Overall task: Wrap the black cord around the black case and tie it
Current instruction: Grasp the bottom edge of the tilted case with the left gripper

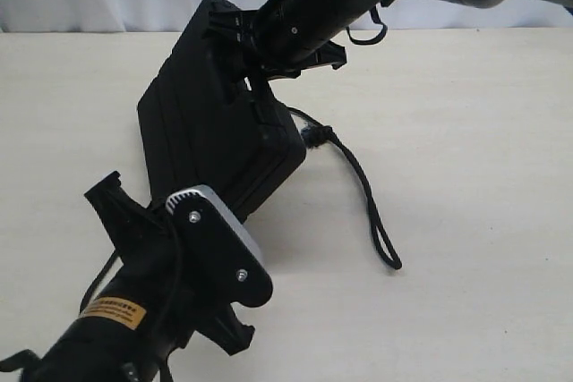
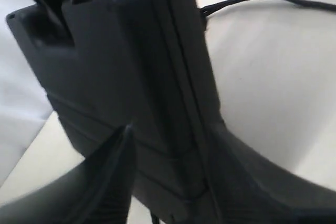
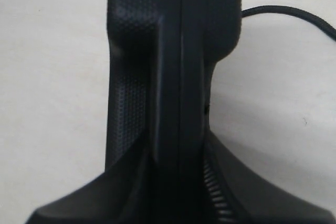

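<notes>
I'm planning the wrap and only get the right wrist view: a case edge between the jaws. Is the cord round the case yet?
Observer: Not visibly. The black cord trails loose on the table, right of the black case in the exterior view.
Operator: Is the case lying flat?
Observer: No, it is tilted up, its raised end in the right gripper.
Operator: And the left gripper?
Observer: The left gripper is at the lower end, jaws either side of it.
</notes>
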Controlling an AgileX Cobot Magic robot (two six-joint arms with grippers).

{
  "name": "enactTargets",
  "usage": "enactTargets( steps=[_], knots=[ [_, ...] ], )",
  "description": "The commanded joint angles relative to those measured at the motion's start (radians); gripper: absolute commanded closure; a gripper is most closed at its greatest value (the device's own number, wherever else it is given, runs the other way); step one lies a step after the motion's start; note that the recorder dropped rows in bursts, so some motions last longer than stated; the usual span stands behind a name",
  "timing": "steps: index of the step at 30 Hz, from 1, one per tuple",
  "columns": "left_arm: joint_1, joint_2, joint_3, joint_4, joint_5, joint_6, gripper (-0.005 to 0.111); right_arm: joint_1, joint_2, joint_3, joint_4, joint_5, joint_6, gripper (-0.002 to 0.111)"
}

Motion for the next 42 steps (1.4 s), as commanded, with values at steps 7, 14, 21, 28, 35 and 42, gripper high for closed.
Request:
enactTargets(
  steps=[7, 14, 21, 28, 35, 42],
  knots=[
    [0.001, 0.155, -0.001, 0.041, -0.118, -0.335, 0.044, -0.001, -0.026, -0.003, 0.012, 0.015, -0.014, 0.103],
    [0.001, 0.155, -0.001, 0.052, -0.074, -0.358, 0.045, -0.001, -0.026, -0.003, 0.012, 0.015, -0.014, 0.103],
    [0.001, 0.155, -0.001, 0.052, -0.076, -0.412, 0.029, -0.001, -0.026, -0.003, 0.012, 0.015, -0.014, 0.103],
    [0.082, 0.156, -0.001, 0.097, -0.062, -0.433, 0.009, -0.001, -0.026, -0.003, 0.038, 0.016, -0.014, 0.103],
    [0.199, 0.156, -0.001, 0.355, 0.095, -0.439, 0.008, -0.001, -0.026, -0.003, 0.088, 0.02, -0.014, 0.103],
    [0.272, 0.156, -0.001, 0.446, 0.078, -0.455, 0.008, -0.001, -0.026, -0.003, 0.092, 0.032, -0.014, 0.103]
  ],
)
